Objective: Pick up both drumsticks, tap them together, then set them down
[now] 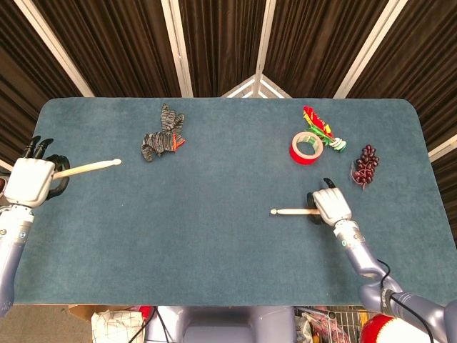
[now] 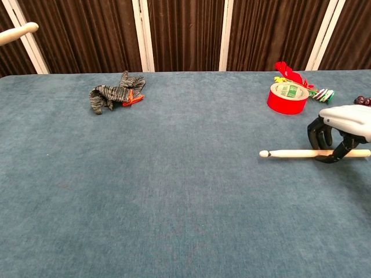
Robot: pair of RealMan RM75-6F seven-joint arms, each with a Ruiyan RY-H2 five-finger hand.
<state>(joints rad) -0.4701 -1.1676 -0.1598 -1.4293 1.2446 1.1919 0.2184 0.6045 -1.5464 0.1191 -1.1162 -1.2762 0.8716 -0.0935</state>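
Note:
My left hand [image 1: 30,180] is at the table's left edge and grips a wooden drumstick [image 1: 89,168], raised off the cloth with its tip pointing right. Only that tip [image 2: 17,32] shows in the chest view, top left. My right hand [image 1: 330,206] is on the right side of the table, its fingers curled around the second drumstick [image 1: 291,211]. That stick [image 2: 295,153] lies level just above the cloth, tip pointing left, and the right hand [image 2: 343,126] holds it near its butt end.
A grey striped glove [image 1: 161,135] lies at the back left. A red tape roll [image 1: 305,147], a coloured feather shuttlecock and dark grapes [image 1: 366,165] sit at the back right. The blue table cloth [image 1: 214,243] spans the middle and front.

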